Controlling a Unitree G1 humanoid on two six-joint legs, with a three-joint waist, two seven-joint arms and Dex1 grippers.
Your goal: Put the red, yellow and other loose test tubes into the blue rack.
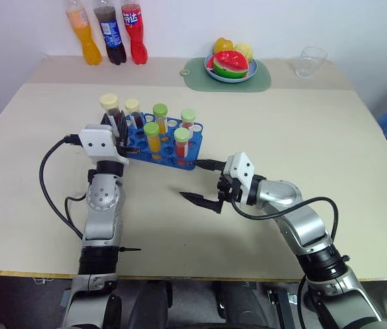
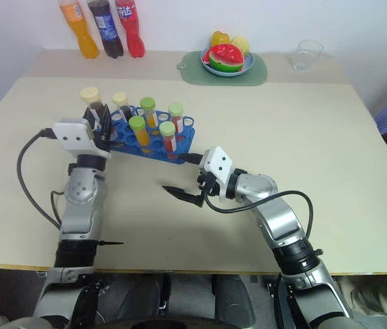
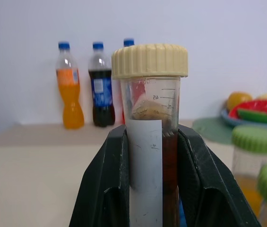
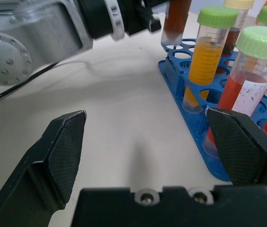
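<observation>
Three bottles [image 1: 114, 32] at table [image 1: 316, 137] back | left pincer [image 1: 114, 130] clenching tube [image 3: 150, 118] | right pincer [image 1: 203, 184] spread

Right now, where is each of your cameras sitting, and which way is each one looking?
Left eye view: on the head, looking down over the table, both arms and the blue rack.
Right eye view: beside it, same scene.
Left wrist view: on the left wrist, looking along the left gripper, shut on the cream-capped tube.
Right wrist view: on the right wrist, looking between the open right gripper fingers at the rack.
Shared: both wrist views show that dark-filled tube over the rack.
</observation>
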